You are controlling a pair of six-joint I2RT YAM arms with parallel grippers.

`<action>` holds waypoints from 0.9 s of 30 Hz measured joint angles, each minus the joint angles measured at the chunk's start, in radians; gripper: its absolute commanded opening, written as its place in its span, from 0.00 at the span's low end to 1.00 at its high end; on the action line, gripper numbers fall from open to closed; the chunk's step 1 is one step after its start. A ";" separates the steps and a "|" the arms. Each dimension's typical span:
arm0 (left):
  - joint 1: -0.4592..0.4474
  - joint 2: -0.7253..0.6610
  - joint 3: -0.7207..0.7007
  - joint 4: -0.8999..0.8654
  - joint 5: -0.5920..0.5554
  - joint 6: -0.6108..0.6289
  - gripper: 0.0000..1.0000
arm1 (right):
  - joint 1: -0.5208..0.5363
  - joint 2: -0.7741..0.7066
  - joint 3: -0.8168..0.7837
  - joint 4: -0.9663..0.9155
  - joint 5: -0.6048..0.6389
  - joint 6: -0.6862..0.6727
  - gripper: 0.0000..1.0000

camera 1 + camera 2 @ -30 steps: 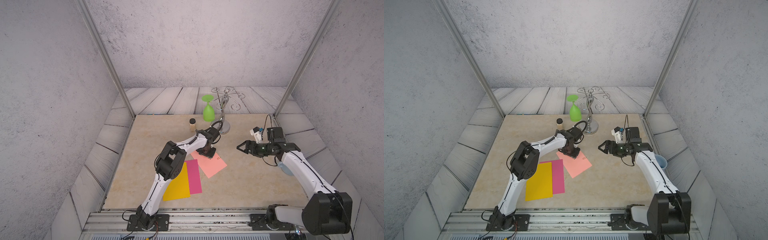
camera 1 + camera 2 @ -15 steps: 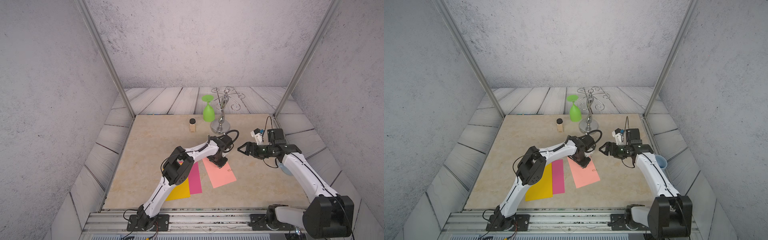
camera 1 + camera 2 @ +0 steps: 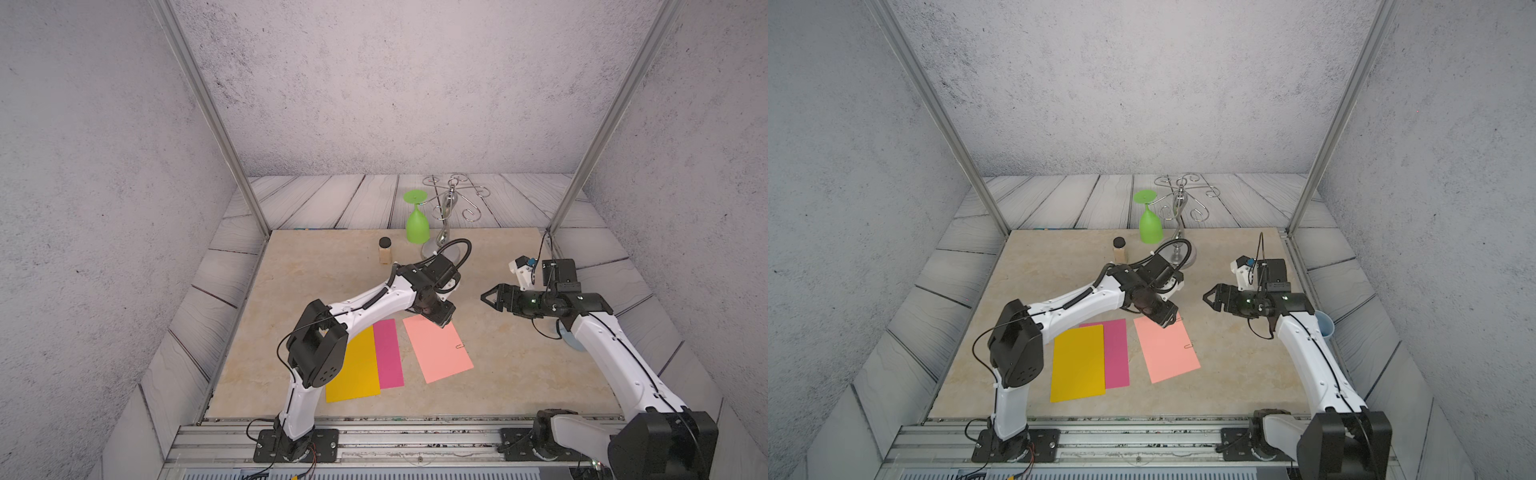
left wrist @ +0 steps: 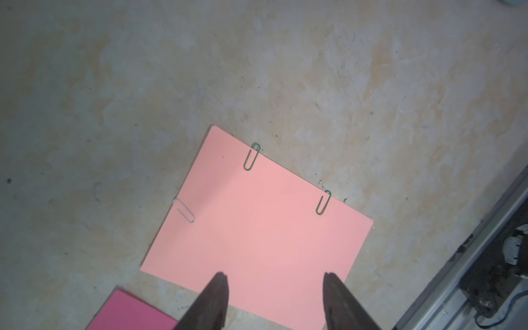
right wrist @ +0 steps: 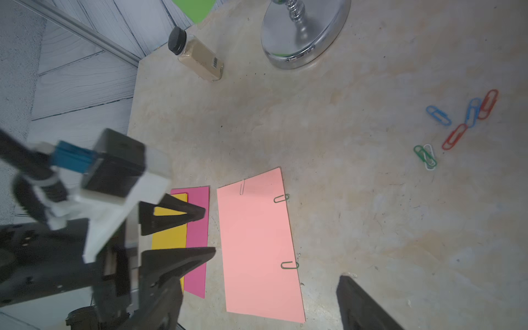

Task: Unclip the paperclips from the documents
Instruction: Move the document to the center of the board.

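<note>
The salmon pink document [image 3: 438, 351] lies apart from the magenta document [image 3: 388, 353] and the yellow document [image 3: 353, 368], which overlap. In the left wrist view, two green paperclips [image 4: 252, 156] [image 4: 323, 203] and a white paperclip [image 4: 185, 211] sit on the pink sheet's [image 4: 257, 228] edges. My left gripper [image 4: 275, 275] is open, its tips over the sheet's far end [image 3: 441, 323]. My right gripper [image 3: 487, 297] hangs open to the right above the table, holding nothing. Several loose paperclips [image 5: 455, 136] in blue, red, green and white lie on the table.
A chrome wire stand [image 3: 446, 216] with a green glass [image 3: 417, 224] hanging on it stands at the back. A small spice jar [image 3: 385, 251] is beside it. A blue cup [image 3: 1325, 324] sits at the right edge behind my right arm.
My left gripper slid the pink sheet rightward and nearer, away from the other two sheets, then opened its jaws wider. The right arm has barely moved.
</note>
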 measured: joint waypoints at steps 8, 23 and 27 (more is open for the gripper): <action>0.161 -0.153 -0.274 0.132 0.051 -0.189 0.57 | -0.001 0.134 -0.006 0.010 -0.036 -0.022 0.83; 0.176 -0.085 -0.399 0.235 0.078 -0.432 0.52 | 0.098 0.323 -0.036 0.097 -0.058 -0.026 0.79; 0.171 -0.067 -0.400 0.237 0.077 -0.457 0.50 | 0.118 0.354 -0.063 0.132 -0.059 -0.015 0.78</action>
